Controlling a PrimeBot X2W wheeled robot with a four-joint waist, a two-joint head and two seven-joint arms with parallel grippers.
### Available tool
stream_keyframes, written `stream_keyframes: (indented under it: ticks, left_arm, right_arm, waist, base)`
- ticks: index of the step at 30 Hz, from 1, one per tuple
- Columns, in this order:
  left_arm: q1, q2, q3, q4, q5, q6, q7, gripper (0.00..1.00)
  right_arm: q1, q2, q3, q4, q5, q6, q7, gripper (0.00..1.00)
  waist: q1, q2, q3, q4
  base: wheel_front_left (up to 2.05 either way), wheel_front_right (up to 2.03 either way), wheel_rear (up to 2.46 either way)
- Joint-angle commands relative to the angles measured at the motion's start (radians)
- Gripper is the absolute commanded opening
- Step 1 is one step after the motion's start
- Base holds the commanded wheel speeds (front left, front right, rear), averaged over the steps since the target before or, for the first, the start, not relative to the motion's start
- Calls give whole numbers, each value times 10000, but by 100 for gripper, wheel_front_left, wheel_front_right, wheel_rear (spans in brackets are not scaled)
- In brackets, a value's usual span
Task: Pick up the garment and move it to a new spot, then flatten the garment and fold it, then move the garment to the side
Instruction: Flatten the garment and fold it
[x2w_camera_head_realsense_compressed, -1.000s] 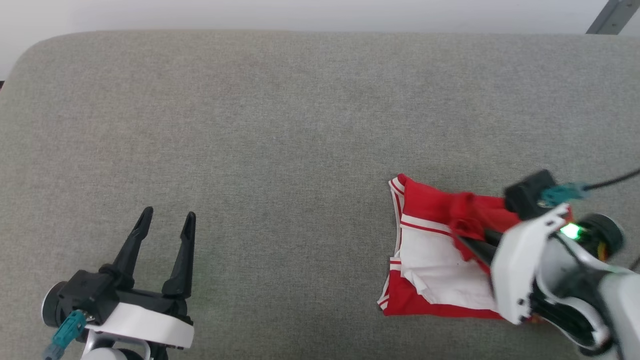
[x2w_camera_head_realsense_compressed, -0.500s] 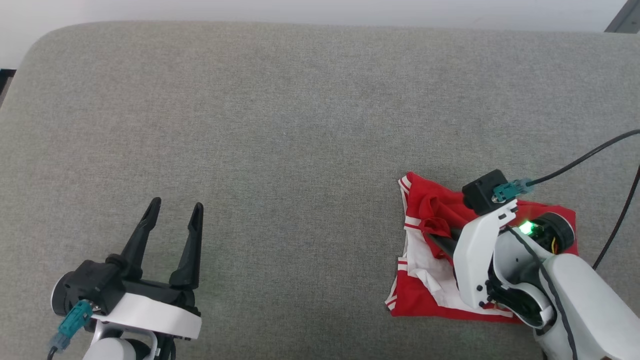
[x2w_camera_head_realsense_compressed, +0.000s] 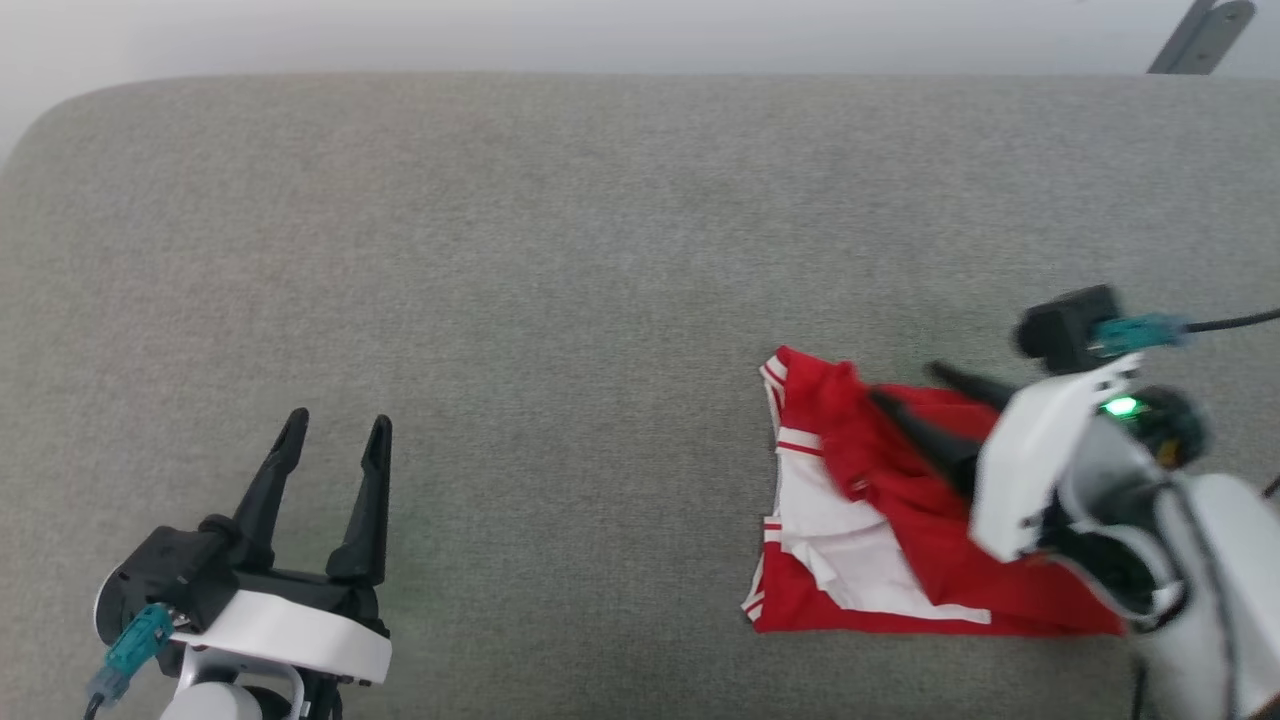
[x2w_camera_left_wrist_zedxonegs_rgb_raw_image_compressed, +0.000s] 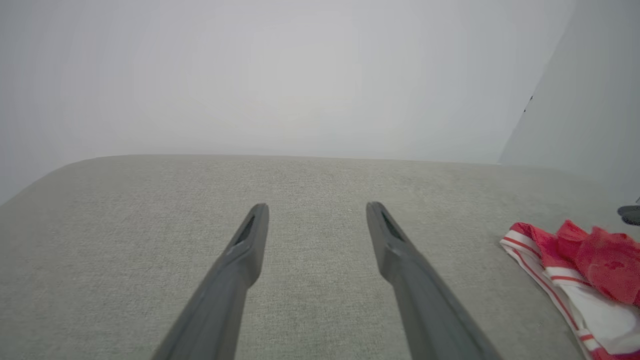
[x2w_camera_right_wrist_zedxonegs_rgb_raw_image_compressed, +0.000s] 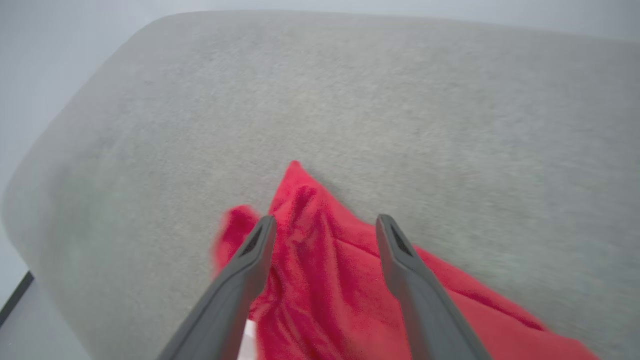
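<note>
Grey padded cloth covers the whole work surface (x2w_camera_head_realsense_compressed: 560, 250), with a pale wall behind it and rounded corners at the far side. On its right part, toward the robot's side, the shirt (x2w_camera_head_realsense_compressed: 880, 540) lies in a folded bundle, red on top with a white panel and striped trim showing at its left edge. The right gripper (x2w_camera_head_realsense_compressed: 907, 383) hovers low over the bundle's far half with its fingers spread and nothing pinched between them (the wrist view shows red cloth lying loose beneath both tips). The left gripper (x2w_camera_head_realsense_compressed: 338, 420) waits well apart at the lower left, likewise open and empty. The likely trouble is a snag: if the right arm pulls back along the cloth instead of rising first, a fingertip could catch the raised ridge of red fabric and drag the fold open. Room is generous: bare grey stretches to the left and beyond the shirt. How near the shirt's right side lies to that edge I cannot tell, since the arm covers it.
</note>
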Motion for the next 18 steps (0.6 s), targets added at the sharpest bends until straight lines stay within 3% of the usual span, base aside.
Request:
stream_keyframes:
  ticks: [1,4,7,18]
  left_arm:
    - [42,63,-72,90,-113,12,-48,100]
    - [26,106,-167,202,-197,12,-48,100]
    - [-14,173,-446,548,-381,12,-48,100]
    - [-163,91,-65,1337,-733,12,-49,100]
  right_arm:
    - [175,-479,-203,-183,-172,-7,-224,100]
    - [313,-568,-377,-194,-69,-5,-529,100]
    - [514,-805,-712,76,112,-8,-1494,100]
    - [1013,-548,-1214,2253,-568,-7,-6686,100]
  waist:
    - [0,0,-103,-159]
    - [0,0,-162,-278]
    - [0,0,-262,-443]
    - [0,0,-841,-982]
  base:
    - [0,0,0]
    - [0,0,0]
    - [0,0,0]
    - [0,0,0]
